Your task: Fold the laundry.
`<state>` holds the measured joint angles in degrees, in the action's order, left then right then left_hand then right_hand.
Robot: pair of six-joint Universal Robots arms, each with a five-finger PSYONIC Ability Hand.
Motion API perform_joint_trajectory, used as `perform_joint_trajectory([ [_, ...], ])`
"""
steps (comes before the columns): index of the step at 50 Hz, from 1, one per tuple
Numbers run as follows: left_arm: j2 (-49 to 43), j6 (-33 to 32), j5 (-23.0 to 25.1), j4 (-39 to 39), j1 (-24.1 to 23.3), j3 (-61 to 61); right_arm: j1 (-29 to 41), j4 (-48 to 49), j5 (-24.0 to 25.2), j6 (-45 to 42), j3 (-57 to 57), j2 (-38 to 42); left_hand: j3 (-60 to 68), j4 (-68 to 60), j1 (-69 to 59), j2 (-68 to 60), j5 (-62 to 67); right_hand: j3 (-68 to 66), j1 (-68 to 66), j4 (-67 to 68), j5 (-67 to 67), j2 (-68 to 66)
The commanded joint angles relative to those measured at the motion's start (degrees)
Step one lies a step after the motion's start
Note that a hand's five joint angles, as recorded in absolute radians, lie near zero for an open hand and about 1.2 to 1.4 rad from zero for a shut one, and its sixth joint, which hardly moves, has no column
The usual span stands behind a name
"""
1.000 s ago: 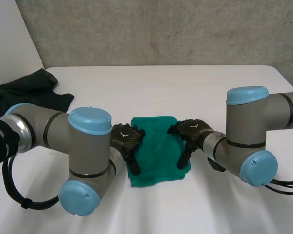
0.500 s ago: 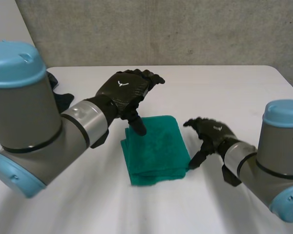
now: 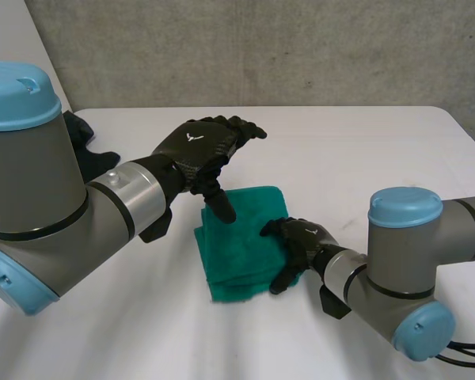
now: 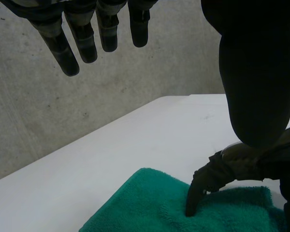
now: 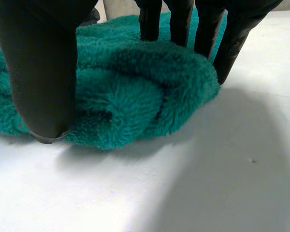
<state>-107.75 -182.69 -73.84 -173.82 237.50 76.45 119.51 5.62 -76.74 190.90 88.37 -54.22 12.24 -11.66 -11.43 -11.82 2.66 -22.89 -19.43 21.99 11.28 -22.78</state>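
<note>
One green towel (image 3: 241, 237) lies on the tabletop (image 3: 364, 150), folded into a single stack. One dark garment (image 3: 85, 134) sits bunched near the tabletop's far left edge, which makes two pieces of laundry in all. There is one white tabletop carrying both. Two robot arms reach over it, one left arm (image 3: 55, 214) and one right arm (image 3: 404, 253). Each ends in one black hand, so there is one left hand (image 3: 202, 146) and one right hand (image 3: 301, 237), two hands together.
</note>
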Motion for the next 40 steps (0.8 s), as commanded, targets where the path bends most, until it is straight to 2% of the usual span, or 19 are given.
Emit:
perform_joint_trajectory([
  [1, -0.1, 0.1, 0.0, -0.1, 0.2, 0.1, 0.0, 1.6, -2.1, -0.5, -1.8, 1.4, 0.0, -0.6, -0.8, -0.4, -0.4, -20.1, -23.6, 21.0, 21.7, -20.2],
  [7, -0.1, 0.1, 0.0, -0.1, 0.2, 0.2, -0.1, 3.4, -3.7, -1.2, -3.4, 2.6, -0.2, -0.4, -0.6, -0.2, -0.6, -38.6, -42.1, 39.5, 40.2, -38.7],
  [10, -0.1, 0.1, 0.0, -0.2, 0.1, 0.5, -0.4, 3.4, -3.7, -2.5, -4.0, 3.2, -0.2, -0.4, -0.6, -0.2, -0.6, -57.1, -60.5, 58.0, 58.7, -57.2],
  [17, -0.1, 0.2, 0.0, -0.2, 0.1, 0.5, -0.9, 3.7, -3.5, -8.8, -7.2, 4.3, -0.2, -0.4, -0.6, -0.2, -0.6, -57.1, -60.6, 58.0, 58.7, -57.2],
  [28, -0.1, 2.0, 0.0, -0.2, 0.2, 0.6, -7.2, 1.2, -3.6, -17.8, -16.2, 8.0, -0.2, -0.4, -0.6, -0.2, -0.6, -57.1, -60.6, 58.0, 58.7, -57.2],
  [30, -0.1, 2.1, 0.0, -0.2, 0.2, 0.6, -7.2, -1.1, -3.6, -18.4, -15.9, 7.9, -0.2, -0.4, -0.6, -0.2, -0.6, -44.1, -47.6, 45.0, 45.7, -44.2],
  [32, -0.1, 2.1, 0.0, -0.3, 0.1, 0.6, -7.1, -3.8, -2.9, -18.5, -14.6, 7.3, -0.2, -0.4, -0.6, -0.2, -0.6, -20.0, -23.4, 20.9, 21.6, -20.1],
  [34, -0.1, 2.1, 0.0, -0.3, 0.1, 0.7, -7.4, -5.0, -2.8, -18.1, -13.8, 6.6, -0.2, -0.4, -0.6, -0.2, -0.6, -9.5, -12.9, 10.4, 11.1, -9.6],
  [35, -0.1, 2.1, 0.0, -0.3, 0.1, 0.7, -7.4, -4.9, -2.7, -17.9, -12.9, 5.6, -0.2, -0.4, -0.6, -0.2, -0.6, 2.8, -0.7, -1.9, -1.1, 2.6],
  [37, -0.2, 2.1, 0.0, -0.3, 0.1, 0.7, -7.5, -4.6, -2.6, -17.5, -12.0, 4.5, -0.2, -0.4, -0.6, -0.2, -0.6, 11.8, 8.3, -10.9, -10.1, 11.6],
  [40, -0.3, 2.1, 0.0, -0.3, 0.1, 0.9, -9.3, -4.2, -2.4, -16.9, -10.9, 3.2, -0.2, -0.4, -0.6, -0.2, -0.6, 12.9, 9.4, -12.0, -11.3, 12.8],
])
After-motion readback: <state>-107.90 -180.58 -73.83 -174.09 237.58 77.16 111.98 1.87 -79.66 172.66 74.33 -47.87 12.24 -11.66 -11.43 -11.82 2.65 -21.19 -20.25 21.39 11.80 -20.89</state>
